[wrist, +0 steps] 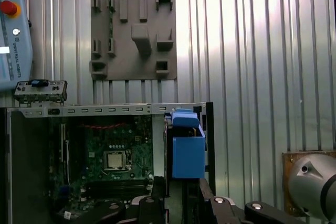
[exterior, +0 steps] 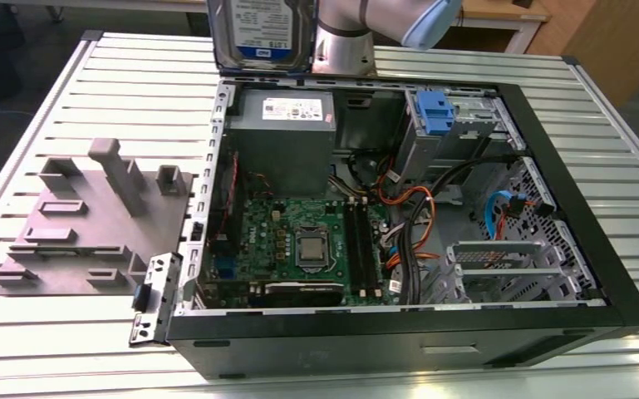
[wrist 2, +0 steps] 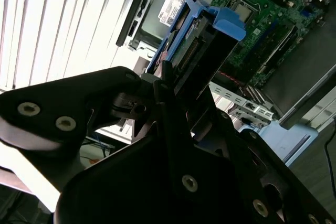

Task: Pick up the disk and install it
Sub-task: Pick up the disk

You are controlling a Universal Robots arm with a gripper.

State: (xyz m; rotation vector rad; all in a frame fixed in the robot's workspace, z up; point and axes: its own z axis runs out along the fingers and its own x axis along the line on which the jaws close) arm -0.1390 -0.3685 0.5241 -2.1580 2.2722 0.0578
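The disk (exterior: pixel 259 32) hangs upright in the air above the far wall of the open computer case (exterior: pixel 547 179), beside the arm's wrist (exterior: pixel 344 37); its white-and-blue label faces the exterior camera. In both wrist views my gripper (wrist 2: pixel 176 85) (wrist: pixel 181 188) is shut on the disk (wrist 2: pixel 202 38) (wrist: pixel 188 153), with black fingers on either side of it and its blue side rails sticking out beyond them. A drive cage with a blue plastic clip (exterior: pixel 435 112) sits at the case's far right corner.
Inside the case are a grey power supply box (exterior: pixel 283 137), the green motherboard (exterior: pixel 297 241) and loose cables (exterior: pixel 408 208). A grey fixture plate (exterior: pixel 86 220) with upright blocks lies on the slatted table (exterior: pixel 130 66) to the exterior view's left.
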